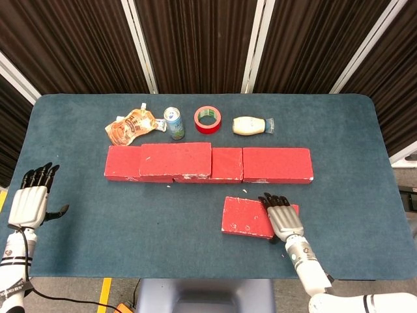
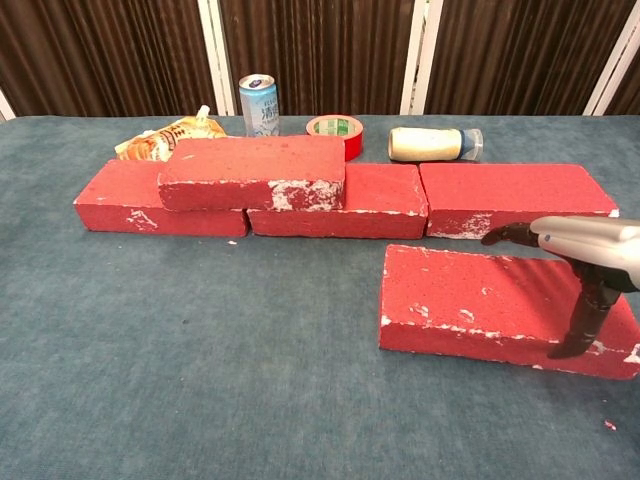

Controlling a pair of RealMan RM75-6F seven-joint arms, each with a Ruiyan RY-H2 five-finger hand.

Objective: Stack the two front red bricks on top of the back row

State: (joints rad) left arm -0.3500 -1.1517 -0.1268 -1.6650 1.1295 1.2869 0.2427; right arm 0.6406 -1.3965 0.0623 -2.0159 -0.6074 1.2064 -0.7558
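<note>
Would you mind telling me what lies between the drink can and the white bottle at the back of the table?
A roll of red tape lies flat between the can and the white bottle, touching neither; the head view shows it best.

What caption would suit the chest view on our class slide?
Right robot hand closes on the last front red brick; one brick already sits atop the back row.
</note>
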